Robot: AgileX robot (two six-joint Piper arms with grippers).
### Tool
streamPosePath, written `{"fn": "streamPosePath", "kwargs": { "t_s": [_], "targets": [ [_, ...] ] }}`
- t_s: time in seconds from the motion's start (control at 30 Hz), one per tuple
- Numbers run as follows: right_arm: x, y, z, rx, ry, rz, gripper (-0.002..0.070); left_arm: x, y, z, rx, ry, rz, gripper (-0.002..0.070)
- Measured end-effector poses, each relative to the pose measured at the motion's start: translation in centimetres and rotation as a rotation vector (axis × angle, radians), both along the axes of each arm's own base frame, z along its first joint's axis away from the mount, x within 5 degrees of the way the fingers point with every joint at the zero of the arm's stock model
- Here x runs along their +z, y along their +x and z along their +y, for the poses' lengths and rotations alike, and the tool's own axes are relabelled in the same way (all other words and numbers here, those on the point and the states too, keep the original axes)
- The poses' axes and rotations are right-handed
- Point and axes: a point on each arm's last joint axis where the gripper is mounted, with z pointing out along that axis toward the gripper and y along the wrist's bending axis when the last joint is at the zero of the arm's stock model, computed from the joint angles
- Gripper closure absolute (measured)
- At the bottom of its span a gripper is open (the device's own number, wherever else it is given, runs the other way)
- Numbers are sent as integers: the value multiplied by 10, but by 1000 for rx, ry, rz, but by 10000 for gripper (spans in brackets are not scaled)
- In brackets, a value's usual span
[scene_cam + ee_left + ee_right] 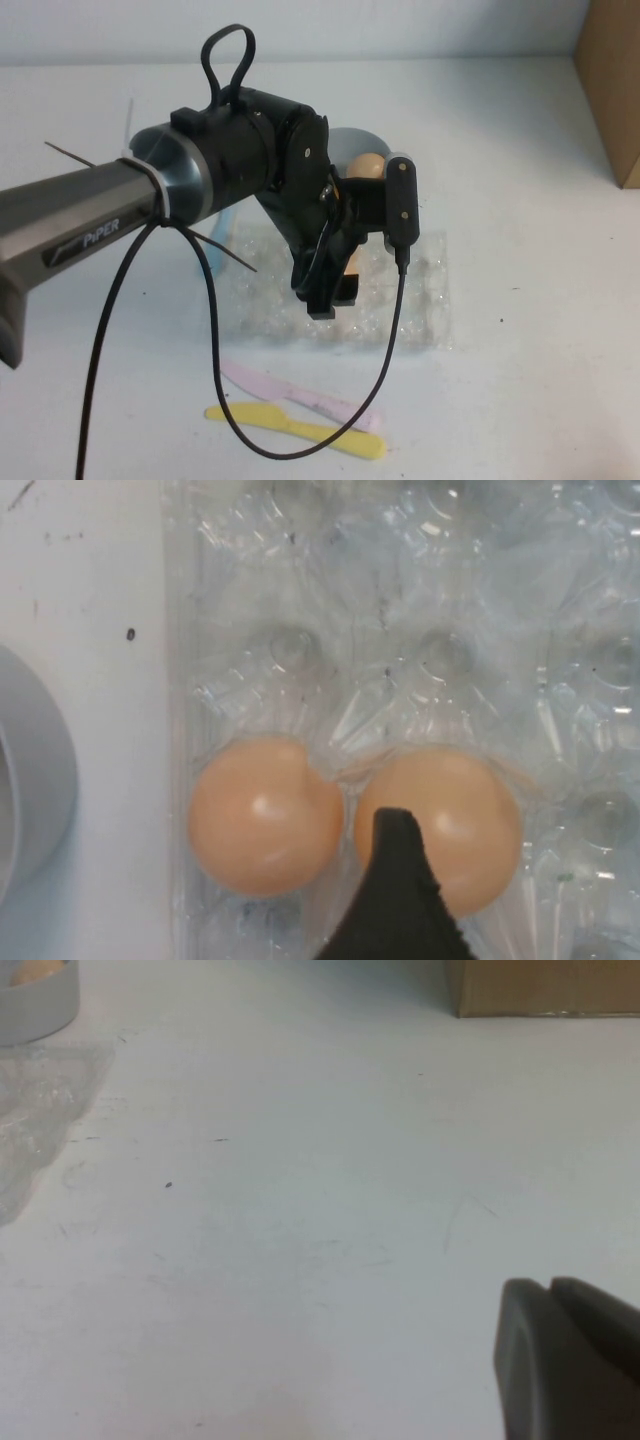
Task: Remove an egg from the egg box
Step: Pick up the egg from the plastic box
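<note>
The clear plastic egg box point(420, 290) lies mid-table. My left gripper point(335, 295) hangs low over its middle, mostly hiding the eggs in the high view. In the left wrist view two orange-brown eggs sit in neighbouring cups of the egg box point(450, 630): one egg point(262, 815) nearer the grey bowl point(30, 770), the other egg point(470, 820) beside it. One black finger point(398, 870) reaches down between them, its ridged pad facing the second egg; the jaws are open. A third egg point(365, 165) lies in the bowl point(352, 140). My right gripper point(550, 1285) is shut over bare table.
A pink plastic knife point(300, 395) and a yellow one point(300, 428) lie in front of the egg box. A cardboard box point(610, 90) stands at the far right, also in the right wrist view point(540, 985). The left arm's black cable loops down towards the knives.
</note>
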Motion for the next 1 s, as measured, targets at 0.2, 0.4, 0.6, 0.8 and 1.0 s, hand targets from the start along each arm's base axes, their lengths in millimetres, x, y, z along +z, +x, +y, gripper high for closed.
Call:
{"fn": "streamPosePath", "kwargs": {
  "t_s": [0.2,0.4,0.6,0.8,1.0],
  "targets": [
    [0,0,0,0,0,0,694,-4,4,2,6,5,4,209],
    [0,0,0,0,0,0,694,-20,9,1,4,22,24,209],
    [0,0,0,0,0,0,694,-21,13,3,10,16,13,209],
    [0,0,0,0,0,0,694,-25,15,3,14,13,10,210],
    [0,0,0,0,0,0,694,-24,18,3,13,2,-10,210]
  ]
}}
